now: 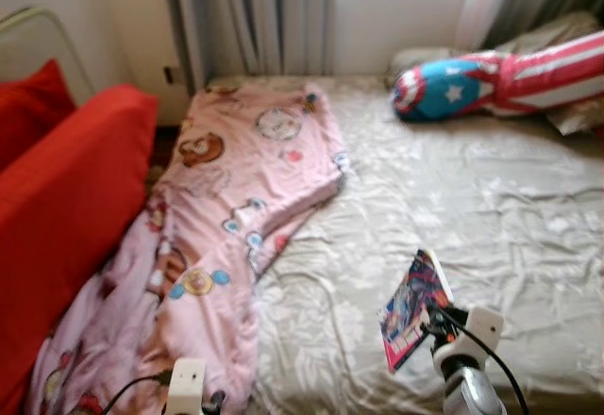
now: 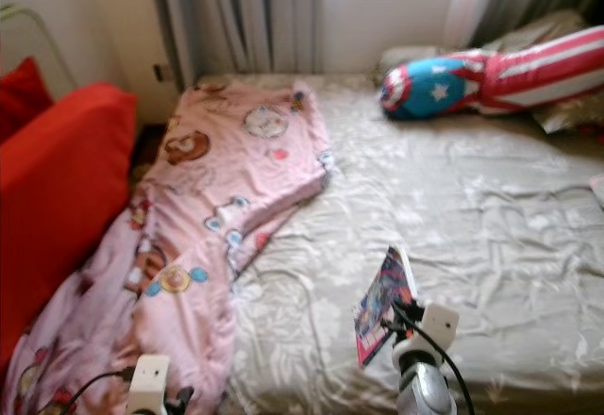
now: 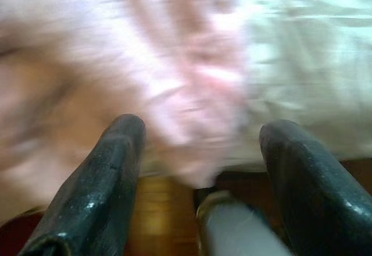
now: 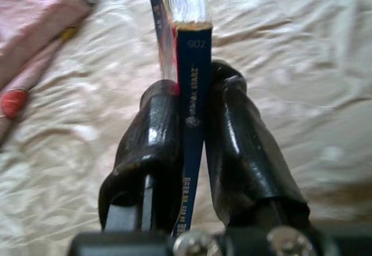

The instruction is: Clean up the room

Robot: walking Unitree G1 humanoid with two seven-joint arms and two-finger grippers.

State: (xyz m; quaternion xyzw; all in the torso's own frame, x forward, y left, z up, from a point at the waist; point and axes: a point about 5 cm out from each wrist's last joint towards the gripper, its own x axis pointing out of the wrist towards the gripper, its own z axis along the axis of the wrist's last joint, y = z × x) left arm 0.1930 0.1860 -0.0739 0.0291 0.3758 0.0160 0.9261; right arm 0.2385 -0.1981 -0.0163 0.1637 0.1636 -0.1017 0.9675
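Squarely between the right gripper's [image 4: 195, 134] clamped jaws, a colourful book [image 1: 412, 307] above the bed's [image 1: 491, 226] near edge, spine reading "902", left gripper [image 3: 200, 169] fingers apart over the pink blanket [image 1: 226, 236]

Right gripper [image 4: 189, 122] raised at near right, two black fingers [image 4: 241, 145] pressed tight together on a thin book [image 1: 412, 309]. Left gripper [image 3: 200, 151] low at near left, fingers spread wide, holding nothing.

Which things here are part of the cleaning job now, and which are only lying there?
Job in hand:
book, gripped by the right gripper
left gripper, open at the bed edge

Lying about:
pink blanket
striped star cushion
red sofa
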